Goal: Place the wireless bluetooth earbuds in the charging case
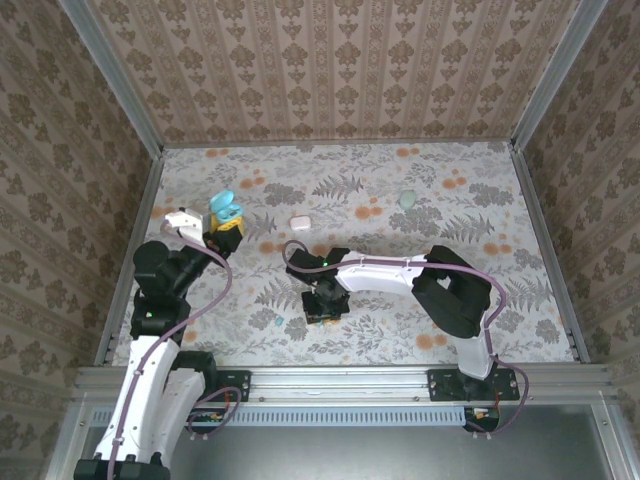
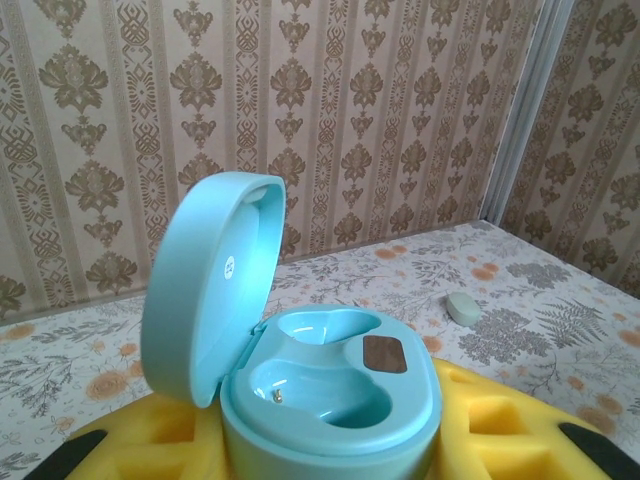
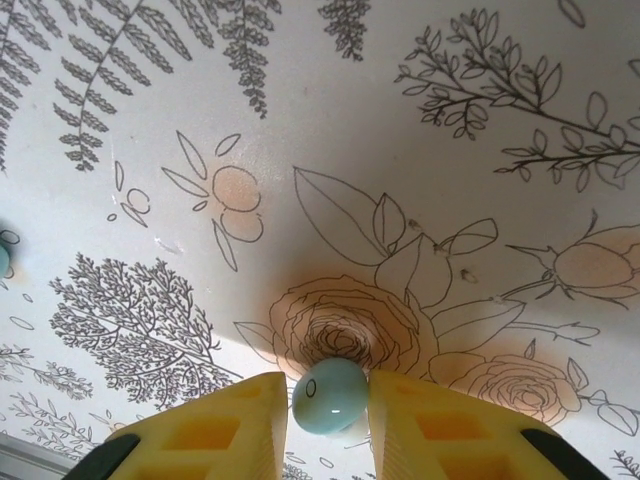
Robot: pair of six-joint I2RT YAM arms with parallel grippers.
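My left gripper (image 1: 226, 222) is shut on the teal charging case (image 2: 330, 400) and holds it upright off the table at the far left. The case's lid (image 2: 210, 285) is swung open and both wells are empty. My right gripper (image 1: 322, 305) is down at the table's middle front. Its yellow fingers (image 3: 430, 430) are closed around a teal earbud (image 3: 330, 395), which sits just over a printed orange flower. Another small teal earbud (image 1: 279, 322) lies on the table just left of the right gripper, and also shows at the left edge of the right wrist view (image 3: 3, 262).
A white case (image 1: 298, 222) lies shut on the table between the two grippers. A pale green case (image 1: 408, 199), also in the left wrist view (image 2: 462, 309), lies at the back right. Patterned walls enclose the flowered table (image 1: 501, 322) on three sides.
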